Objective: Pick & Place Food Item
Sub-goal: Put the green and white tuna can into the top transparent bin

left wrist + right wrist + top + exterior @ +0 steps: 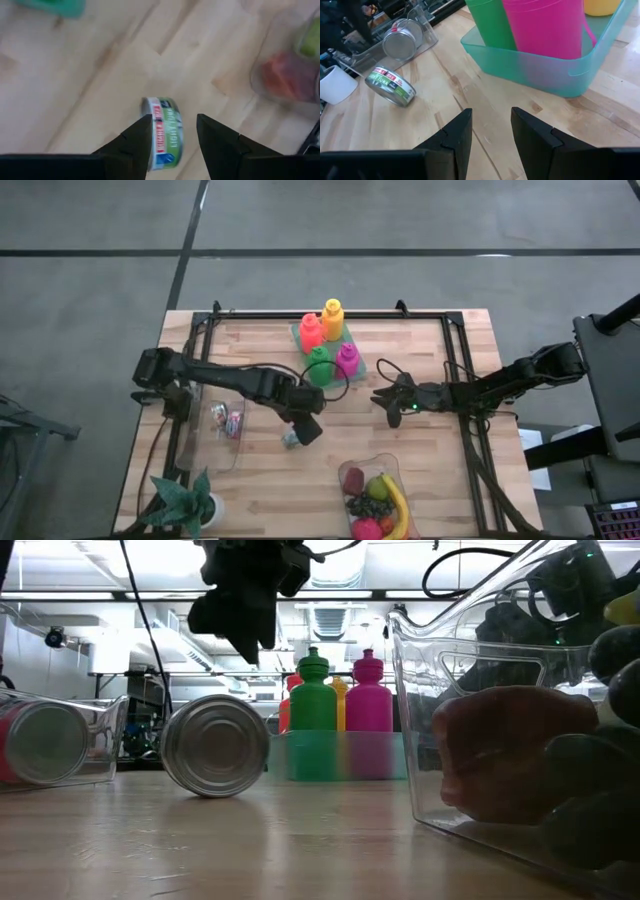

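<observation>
One tuna can (pixel 164 131) lies on its side on the table (pixel 440 470), directly beneath the left gripper (pixel 174 132), whose fingers stand apart, holding nothing. Pick not yet made; placing remains. Right gripper (pixel 491 125) idles, parted, empty.

In the high view the left gripper (pixel 305 428) covers part of the tuna can (pixel 290 439) — its label unreadable there. The fruit tub (pixel 470 690) (low view) is cut off at the right edge, its contents blurred.
</observation>
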Controlling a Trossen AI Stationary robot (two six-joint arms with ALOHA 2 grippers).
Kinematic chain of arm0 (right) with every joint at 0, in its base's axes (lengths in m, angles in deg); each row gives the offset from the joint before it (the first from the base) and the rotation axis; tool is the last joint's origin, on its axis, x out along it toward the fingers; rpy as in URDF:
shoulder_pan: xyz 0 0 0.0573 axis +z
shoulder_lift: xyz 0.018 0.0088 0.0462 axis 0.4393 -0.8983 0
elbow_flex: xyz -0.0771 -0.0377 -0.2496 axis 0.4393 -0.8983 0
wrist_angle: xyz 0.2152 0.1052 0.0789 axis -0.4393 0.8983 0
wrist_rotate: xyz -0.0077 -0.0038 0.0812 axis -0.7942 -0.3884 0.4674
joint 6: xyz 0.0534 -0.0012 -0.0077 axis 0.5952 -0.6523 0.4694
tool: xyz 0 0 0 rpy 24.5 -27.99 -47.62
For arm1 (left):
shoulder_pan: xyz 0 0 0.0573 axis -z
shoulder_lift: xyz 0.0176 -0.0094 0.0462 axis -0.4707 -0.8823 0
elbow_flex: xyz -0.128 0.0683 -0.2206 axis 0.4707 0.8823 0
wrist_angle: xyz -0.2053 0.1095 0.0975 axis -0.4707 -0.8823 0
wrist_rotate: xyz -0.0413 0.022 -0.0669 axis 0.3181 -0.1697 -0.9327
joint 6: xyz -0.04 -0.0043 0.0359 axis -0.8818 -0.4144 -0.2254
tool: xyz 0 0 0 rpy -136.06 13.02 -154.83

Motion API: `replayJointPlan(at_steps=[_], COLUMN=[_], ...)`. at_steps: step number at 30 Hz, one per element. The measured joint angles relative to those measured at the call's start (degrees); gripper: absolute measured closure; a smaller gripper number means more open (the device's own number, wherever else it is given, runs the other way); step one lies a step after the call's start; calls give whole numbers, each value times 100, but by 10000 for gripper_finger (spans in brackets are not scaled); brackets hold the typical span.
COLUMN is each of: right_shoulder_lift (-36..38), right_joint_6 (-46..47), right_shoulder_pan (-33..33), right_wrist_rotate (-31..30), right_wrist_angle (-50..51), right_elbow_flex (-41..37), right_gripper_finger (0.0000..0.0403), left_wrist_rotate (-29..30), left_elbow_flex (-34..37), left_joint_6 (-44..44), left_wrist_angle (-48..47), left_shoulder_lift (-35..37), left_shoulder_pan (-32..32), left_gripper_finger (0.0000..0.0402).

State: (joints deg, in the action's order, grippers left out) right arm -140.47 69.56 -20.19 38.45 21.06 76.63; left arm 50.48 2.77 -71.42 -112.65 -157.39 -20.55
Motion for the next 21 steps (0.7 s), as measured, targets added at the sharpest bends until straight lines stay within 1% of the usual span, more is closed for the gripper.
replayJointPlan(at_steps=[3,6,10,12,16,21], right_shoulder_lift=[0,0,0,0,0,0], right_joint_6=[0,0,0,0,0,0], right_shoulder_pan=[-1,0,0,0,0,0], right_wrist_rotate=[-2,0,0,0,0,0], right_wrist_angle=[2,7,9,11,22,22], right_elbow_flex=[0,2,2,2,2,2], right_gripper_finger=[269,269,269,269,269,269], left_wrist_rotate=[40,-37,-444,-480,-481,-475], left_elbow_flex=[0,0,0,0,4,9], left_joint_6=[77,-29,-23,-72,-289,-338], left_wrist_angle=[77,292,233,189,189,106], left_shoulder_lift=[151,307,443,457,457,457], left_shoulder_pan=[-107,-130,-144,-170,-235,-310], left_gripper_finger=[242,242,242,235,200,135])
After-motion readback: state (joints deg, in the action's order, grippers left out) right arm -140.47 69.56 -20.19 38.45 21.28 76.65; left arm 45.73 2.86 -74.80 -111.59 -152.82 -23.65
